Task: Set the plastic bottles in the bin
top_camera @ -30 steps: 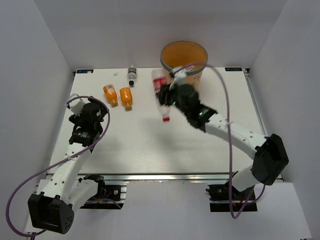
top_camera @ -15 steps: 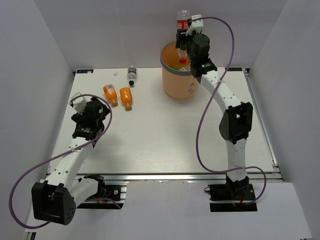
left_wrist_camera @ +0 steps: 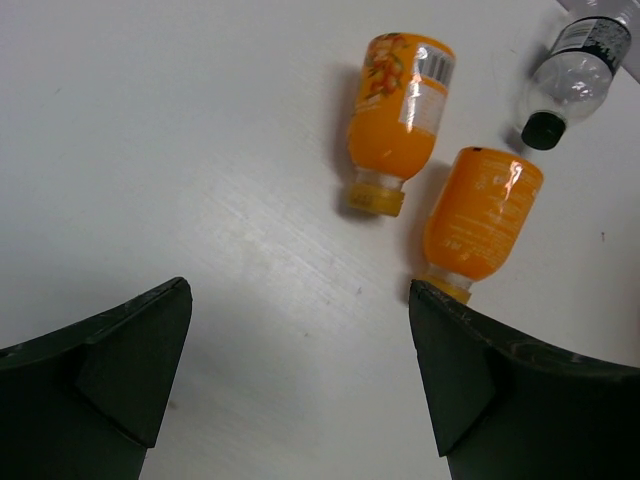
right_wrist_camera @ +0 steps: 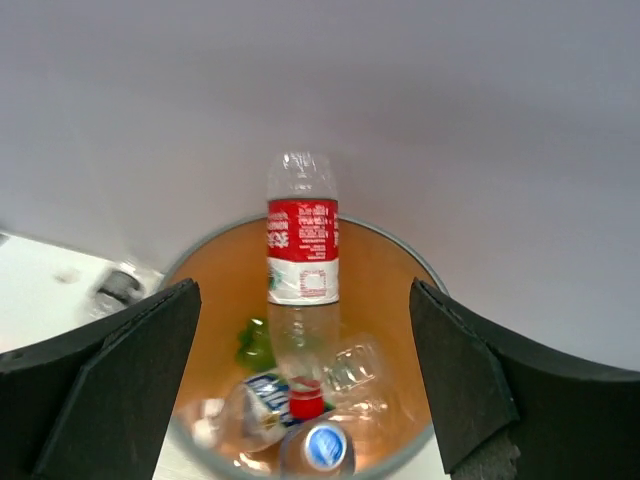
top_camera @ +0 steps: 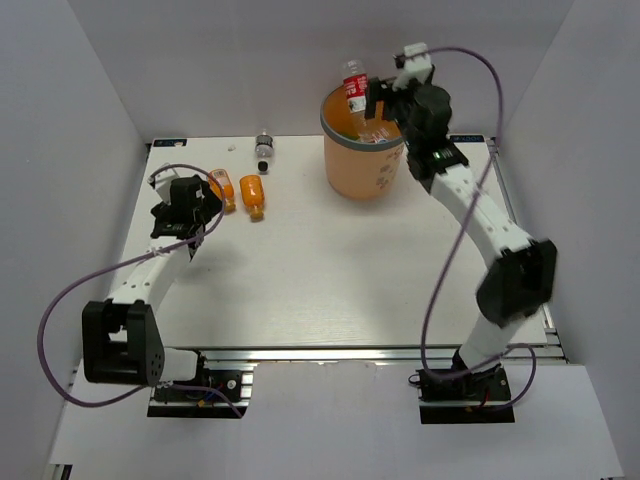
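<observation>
1. My right end effector (top_camera: 380, 100) has just let go. A second ago it was clamped on the red bottle (right_wrist_camera: 302, 265) high over the table, left of the bin. Now its jaws stand wide, with a clear gap on either side of the bottle.
2. The red bottle hangs cap-down over the bin (top_camera: 365, 165), its cap already below the rim. I judge it is dropping in, not yet settled.
3. Inside the bin I see a green bottle (right_wrist_camera: 255, 345), a blue-white labelled one (right_wrist_camera: 262, 395), a blue cap and clear plastic. So most of the job looks done.
4. My left end effector (left_wrist_camera: 300, 290) is open and empty. It has edged forward on the left side of the table (left_wrist_camera: 150, 150) and now hovers just short of the two orange bottles (left_wrist_camera: 400, 105).
5. The orange pair lie side by side, close together. The grey bottle (left_wrist_camera: 580, 65) lies just beyond them.
6. Three bottles remain, all on my left side. The nearer orange one seems the next pick.
</observation>
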Available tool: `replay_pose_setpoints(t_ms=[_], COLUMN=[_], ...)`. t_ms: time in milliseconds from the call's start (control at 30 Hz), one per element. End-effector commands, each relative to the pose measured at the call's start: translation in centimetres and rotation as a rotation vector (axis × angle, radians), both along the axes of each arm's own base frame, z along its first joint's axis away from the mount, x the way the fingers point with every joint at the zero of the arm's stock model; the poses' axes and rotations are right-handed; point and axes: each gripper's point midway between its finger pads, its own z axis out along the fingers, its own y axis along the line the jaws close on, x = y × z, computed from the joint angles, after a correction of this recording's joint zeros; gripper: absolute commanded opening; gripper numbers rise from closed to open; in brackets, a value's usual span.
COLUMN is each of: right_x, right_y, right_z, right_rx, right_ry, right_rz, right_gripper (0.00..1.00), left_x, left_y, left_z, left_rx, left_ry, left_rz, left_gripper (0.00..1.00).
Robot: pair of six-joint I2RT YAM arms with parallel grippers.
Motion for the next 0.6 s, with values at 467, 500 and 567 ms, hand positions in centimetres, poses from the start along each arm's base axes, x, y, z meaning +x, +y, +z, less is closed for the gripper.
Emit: replay_pose_setpoints(t_ms=[467,500,567], right_x=[-20.8,-21.0,-21.4], right_y=[-10.0,-10.3,-11.1], right_z=[-8.9,-9.2,-10.0], right_rx=[0.24,0.232,0.219], right_ry=[0.065,0.073,0.089], right_rz=[-0.058,-0.072,-0.104], right_gripper=[0.89,0.89,0.89], left_x=[15.5,15.9,16.6], left_y=[-0.4,-0.3,-0.4], left_z=[-5.4,-5.6,-6.5], left_rx=[-0.016,-0.011,-0.014], left_ry=[0.098,0.096,0.104], left_rz=[-0.113,-0.107,-0.107], left_gripper=[0.98,0.98,0.98])
